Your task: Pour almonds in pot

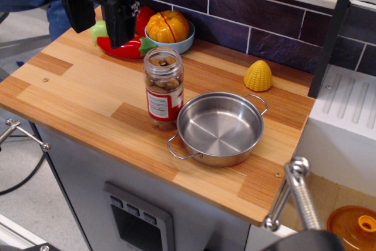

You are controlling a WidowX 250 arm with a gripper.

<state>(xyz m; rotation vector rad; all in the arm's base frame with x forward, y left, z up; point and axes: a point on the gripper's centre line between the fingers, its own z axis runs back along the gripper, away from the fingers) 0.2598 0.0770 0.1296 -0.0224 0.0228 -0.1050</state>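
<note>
A clear plastic jar (164,89) with a red and white label stands upright on the wooden counter, lid off, with brown almonds (163,62) showing inside. The shiny steel pot (220,127) with two wire loop handles sits just right of the jar, nearly touching it, and looks empty. My black gripper (98,22) hangs at the upper left, above and behind the jar and apart from it. Its fingers (120,24) point down with a gap between them and nothing is held.
A light blue bowl (179,44) holding an orange toy pumpkin (167,26) stands behind the jar. Red and green toy vegetables (126,48) lie under the gripper. A yellow toy corn (258,76) sits at back right. The counter (70,98) ends near the pot's front.
</note>
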